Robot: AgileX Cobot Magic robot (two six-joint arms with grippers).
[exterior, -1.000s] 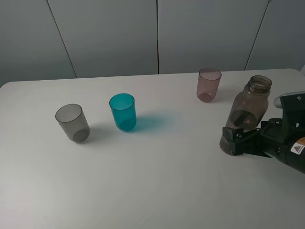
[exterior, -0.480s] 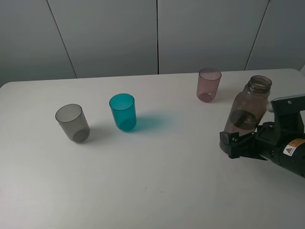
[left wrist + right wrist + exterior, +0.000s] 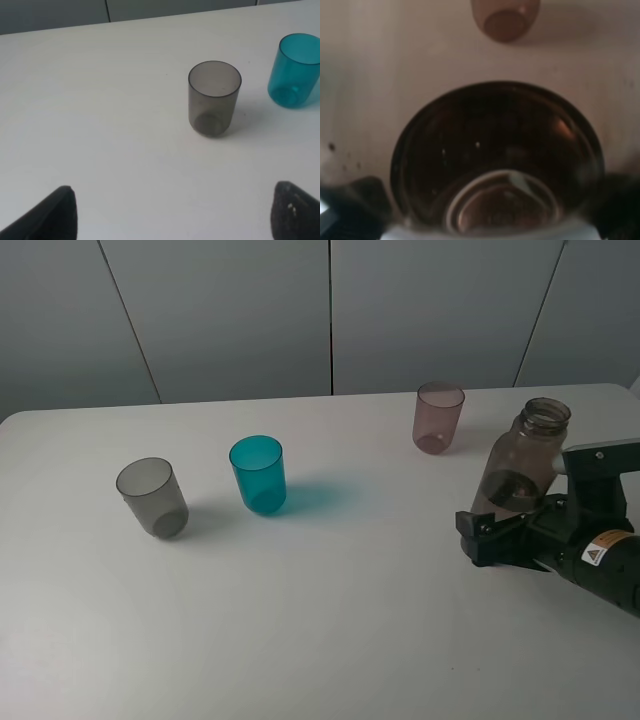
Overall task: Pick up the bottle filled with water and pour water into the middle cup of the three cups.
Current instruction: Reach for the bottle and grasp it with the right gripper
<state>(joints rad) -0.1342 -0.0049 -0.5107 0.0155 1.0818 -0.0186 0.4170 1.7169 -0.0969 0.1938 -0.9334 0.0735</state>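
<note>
Straddling the lower body of the bottle (image 3: pixel 528 455), my right claw (image 3: pixel 480 538) is setting one jaw on each side of it. Whether they are pressing the plastic or merely flanking it I cannot tell, since my wrist view is blurred and filled by the dark bottle. I am judging this as the grasp step, with no lift or pour done yet. The bottle is standing near the right edge of the white table (image 3: pixel 330 620), uncapped, just in front of the pale pink tumbler (image 3: pixel 438 417).

Next I am needing a firm hold. After that comes a level carry leftward, past the pink tumbler, to the teal-blue cup (image 3: pixel 258 473). It is sitting between that one and the smoky grey tumbler (image 3: pixel 152 497), well apart from me.

All three cups are looking empty. The bottle's water level is not showing clearly. My left claw (image 3: pixel 170 215) is waiting spread wide.
</note>
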